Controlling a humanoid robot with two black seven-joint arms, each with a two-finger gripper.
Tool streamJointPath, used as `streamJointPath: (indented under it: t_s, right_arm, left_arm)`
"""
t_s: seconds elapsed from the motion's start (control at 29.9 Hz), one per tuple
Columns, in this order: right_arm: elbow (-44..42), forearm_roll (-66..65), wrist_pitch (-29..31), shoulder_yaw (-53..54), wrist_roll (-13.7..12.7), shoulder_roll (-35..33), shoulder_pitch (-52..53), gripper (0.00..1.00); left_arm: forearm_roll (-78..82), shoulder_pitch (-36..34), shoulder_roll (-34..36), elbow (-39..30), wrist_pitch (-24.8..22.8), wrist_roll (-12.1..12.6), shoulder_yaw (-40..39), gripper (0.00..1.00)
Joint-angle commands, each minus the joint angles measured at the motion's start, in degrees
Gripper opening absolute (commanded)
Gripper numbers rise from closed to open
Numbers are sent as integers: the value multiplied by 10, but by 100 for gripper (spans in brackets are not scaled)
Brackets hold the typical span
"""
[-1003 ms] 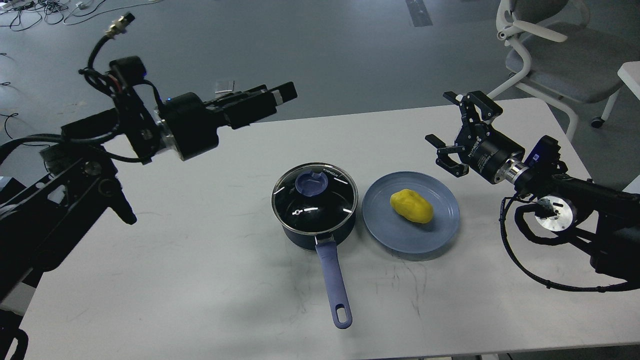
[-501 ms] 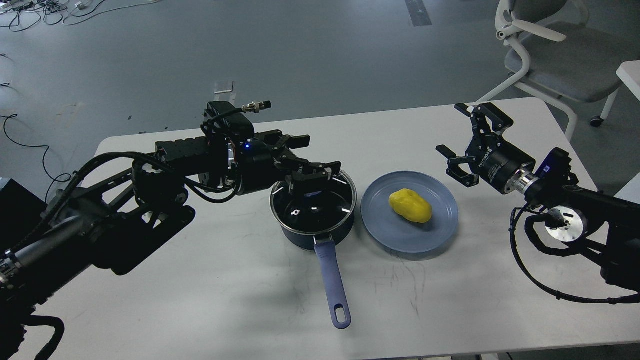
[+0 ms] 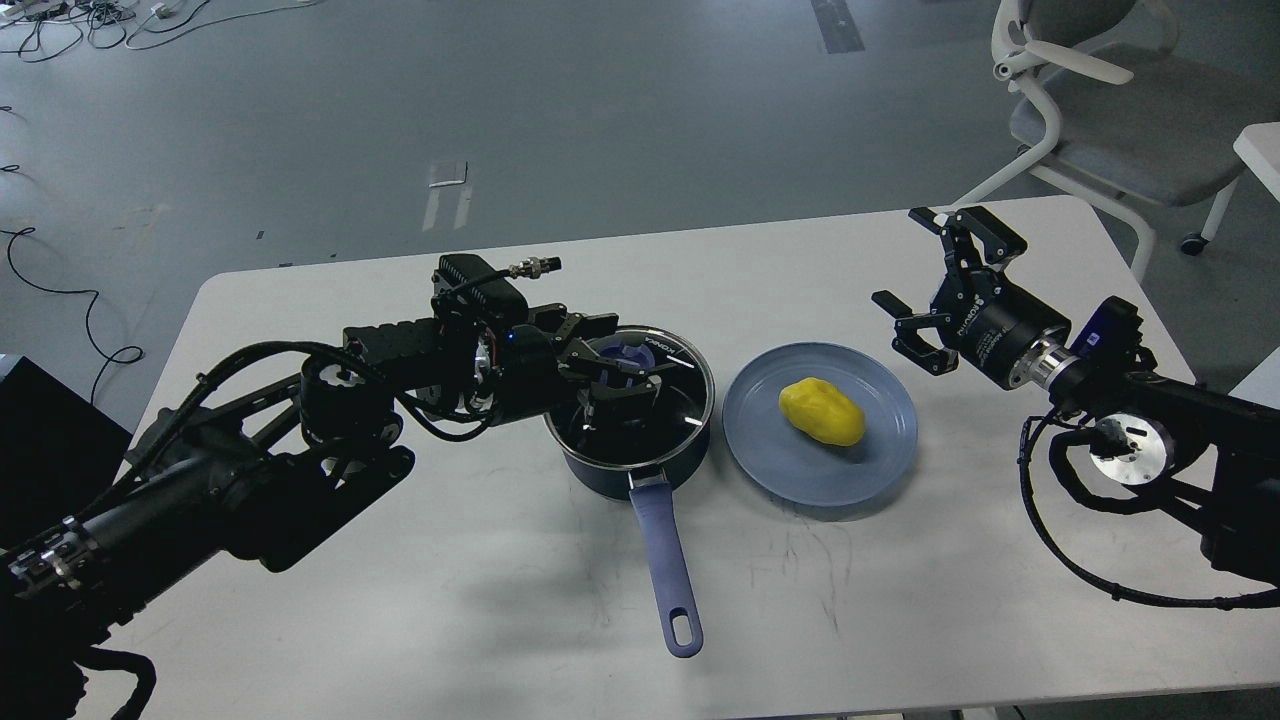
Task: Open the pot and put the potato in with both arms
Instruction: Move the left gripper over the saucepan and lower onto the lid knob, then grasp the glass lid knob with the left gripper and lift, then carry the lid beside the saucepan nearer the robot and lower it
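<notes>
The dark navy pot (image 3: 600, 474) stands mid-table with its long periwinkle handle (image 3: 663, 555) pointing toward me. Its glass lid (image 3: 676, 398) with the blue knob (image 3: 628, 351) sits on it. My left gripper (image 3: 613, 375) reaches in from the left, low over the lid, its fingers spread around the knob; whether they touch it does not show. The yellow potato (image 3: 822, 412) lies on a flat blue plate (image 3: 880, 455) right of the pot. My right gripper (image 3: 922, 290) is open and empty, held above the table to the upper right of the plate.
The white table (image 3: 400, 600) has scuff marks near the front. A white office chair (image 3: 1090, 110) stands behind the table's far right corner. Cables (image 3: 1100, 580) hang under my right arm.
My left gripper has come down onto the lid and moved right a little, its fingers now around the knob. The right arm has moved slightly down and to the right; the pot, lid and potato have not moved.
</notes>
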Motion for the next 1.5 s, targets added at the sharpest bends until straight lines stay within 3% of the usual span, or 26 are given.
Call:
streamJointPath:
  t_s: [0.0,0.33,0.5,0.6,0.63,0.74,1.0,1.17,1.37,1.47]
  right_arm:
    - [0,0,0,0,0,0,0,100]
    - [-1,0,0,2,0,0,-4,100]
    - [-1,0,0,2,0,0,-4,100]
    - [-1,0,0,2,0,1,-4,100]
    - [-1,0,0,2,0,1,-4,100]
    - [-1,0,0,2,0,1,-5,100]
    - [-1,0,0,2,0,1,-8,100]
    - [0,0,0,3,0,0,-8,100]
    - [-1,0,0,3,0,0,-7,100]
    - [-1,0,0,3,0,0,-7,100]
  left_arm:
    - [1,10,-3,3,5,0,0,98]
    - [1,15,-4,7,6,0,4,97]
    - [1,15,-3,8,6,2,4,90]
    - [1,16,-4,11,6,3,4,63]
    - [1,17,-4,13,6,4,4,49]
    - [1,18,-7,13,12,5,4,33]
    - [-2,8,7,-3,21,3,2,31]
    - [-15,-30,82,-41,32,-4,1,32]
    - [-57,-26,192,-47,67,-38,3,32]
    - [-57,-1,238,-41,112,-57,25,33]
